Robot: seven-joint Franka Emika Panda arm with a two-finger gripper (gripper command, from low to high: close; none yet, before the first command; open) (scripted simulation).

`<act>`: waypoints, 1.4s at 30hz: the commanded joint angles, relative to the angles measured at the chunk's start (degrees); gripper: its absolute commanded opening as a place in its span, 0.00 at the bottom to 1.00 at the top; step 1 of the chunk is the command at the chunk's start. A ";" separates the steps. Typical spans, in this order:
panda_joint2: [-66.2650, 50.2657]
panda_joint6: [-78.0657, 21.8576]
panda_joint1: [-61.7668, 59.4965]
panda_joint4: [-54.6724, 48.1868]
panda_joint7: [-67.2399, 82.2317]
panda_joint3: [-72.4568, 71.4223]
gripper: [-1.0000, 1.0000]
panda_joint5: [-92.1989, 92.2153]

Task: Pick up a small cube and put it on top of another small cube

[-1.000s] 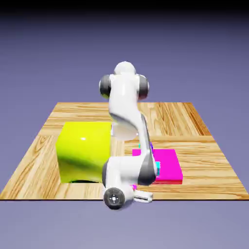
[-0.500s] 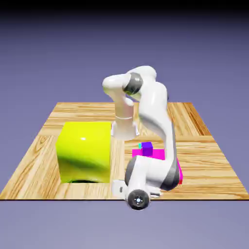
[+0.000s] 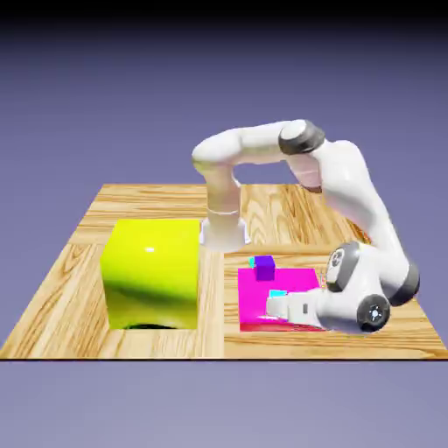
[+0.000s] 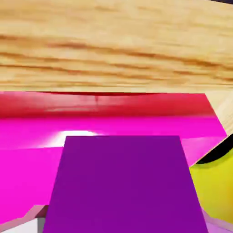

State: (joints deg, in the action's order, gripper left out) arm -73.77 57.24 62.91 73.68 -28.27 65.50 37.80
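Observation:
In the hand view a dark magenta-purple face, the small cube (image 4: 123,182), fills the space between my grey fingertips (image 4: 38,217). My gripper (image 4: 125,227) is shut on it. In the exterior view the gripper (image 3: 273,308) lies low over the near part of the flat magenta slab (image 3: 302,284), pointing toward that view's left. The fingers hide the held cube there. Another small cube (image 3: 265,268), purple, stands on the slab's far edge, apart from the gripper.
A big yellow-green block (image 3: 153,271) stands left of the slab and shows at the hand view's lower right (image 4: 214,182). A tiny cyan cube (image 3: 253,261) touches the purple one. Another cyan bit (image 3: 277,293) shows just behind my fingers. The wooden table's (image 3: 87,297) front edge is close.
The arm has swung from the front edge at the slab's left to the exterior view's right. The hand now reaches back over the slab. The gripper stayed shut.

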 commanded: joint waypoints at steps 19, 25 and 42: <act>-11.77 -9.31 25.56 39.43 -12.73 25.86 0.00 26.16; -14.28 -10.49 27.48 51.89 -19.37 28.86 0.00 32.88; -21.39 -13.83 32.93 87.19 -38.21 37.36 0.00 51.92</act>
State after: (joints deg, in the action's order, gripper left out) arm -95.16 43.43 95.84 160.87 -66.53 102.86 89.79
